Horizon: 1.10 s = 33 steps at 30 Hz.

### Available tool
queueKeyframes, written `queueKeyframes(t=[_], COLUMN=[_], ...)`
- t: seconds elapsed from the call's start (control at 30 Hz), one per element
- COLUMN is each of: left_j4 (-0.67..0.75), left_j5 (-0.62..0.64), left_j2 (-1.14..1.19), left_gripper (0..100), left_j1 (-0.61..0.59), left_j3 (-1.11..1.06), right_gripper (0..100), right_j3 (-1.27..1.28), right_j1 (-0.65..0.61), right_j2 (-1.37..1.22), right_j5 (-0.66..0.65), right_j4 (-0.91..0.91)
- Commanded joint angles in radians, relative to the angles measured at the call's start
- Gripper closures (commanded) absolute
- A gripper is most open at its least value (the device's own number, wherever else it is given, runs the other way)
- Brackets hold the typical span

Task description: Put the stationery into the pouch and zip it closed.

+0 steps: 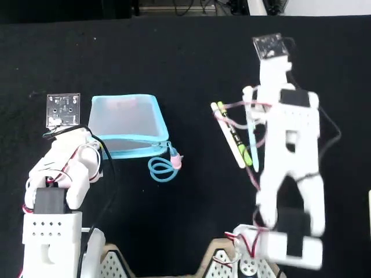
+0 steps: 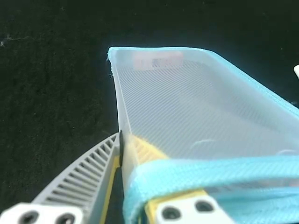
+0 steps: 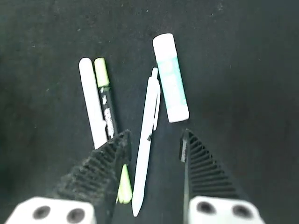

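Note:
A translucent pouch (image 1: pixel 124 123) with light-blue trim lies left of centre, its blue pull loop (image 1: pixel 162 169) trailing off the near right corner. My left gripper (image 1: pixel 97 152) is shut on the pouch's near left edge. The left wrist view shows the mesh wall (image 2: pixel 187 107) pinched between a grey finger (image 2: pixel 88 175) and a yellow one. To the right lies the stationery: a white marker (image 3: pixel 92 105), a green-and-black highlighter (image 3: pixel 108 116), a white pen (image 3: pixel 148 126) and a glue stick (image 3: pixel 170 84). My right gripper (image 3: pixel 154 147) hovers open over them, the white pen between its fingers.
The right arm (image 1: pixel 290 133) covers part of the stationery (image 1: pixel 232 136) in the high view. The black table top (image 1: pixel 191 69) spreads all around, with bare cloth between pouch and pens. The arm bases stand at the near edge.

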State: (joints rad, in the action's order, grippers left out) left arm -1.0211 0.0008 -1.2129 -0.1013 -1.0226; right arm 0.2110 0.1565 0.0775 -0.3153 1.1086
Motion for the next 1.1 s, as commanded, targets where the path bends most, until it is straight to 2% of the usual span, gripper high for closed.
queueKeyframes(t=[0.0,0.23,0.43,0.97,1.07], left_j4=[0.009,0.011,0.012,0.011,0.011], left_j5=[0.012,0.012,0.012,0.012,0.012], left_j2=[-0.012,-0.012,-0.012,-0.012,-0.012], left_gripper=[97,97,97,97,97], left_j1=[0.007,0.007,0.008,0.008,0.007], left_j3=[0.012,0.012,0.012,0.013,0.013], right_gripper=[83.6,83.6,83.6,84.0,91.6], right_j3=[-0.196,-0.43,-0.616,-0.972,-1.017], right_j1=[0.017,-0.023,-0.012,-0.012,0.006], right_j2=[-0.143,-0.43,-0.631,-0.981,-1.013], right_j5=[-0.008,-0.166,-0.239,-0.238,-0.241], right_j4=[-0.023,-0.025,-0.021,-0.02,0.009])
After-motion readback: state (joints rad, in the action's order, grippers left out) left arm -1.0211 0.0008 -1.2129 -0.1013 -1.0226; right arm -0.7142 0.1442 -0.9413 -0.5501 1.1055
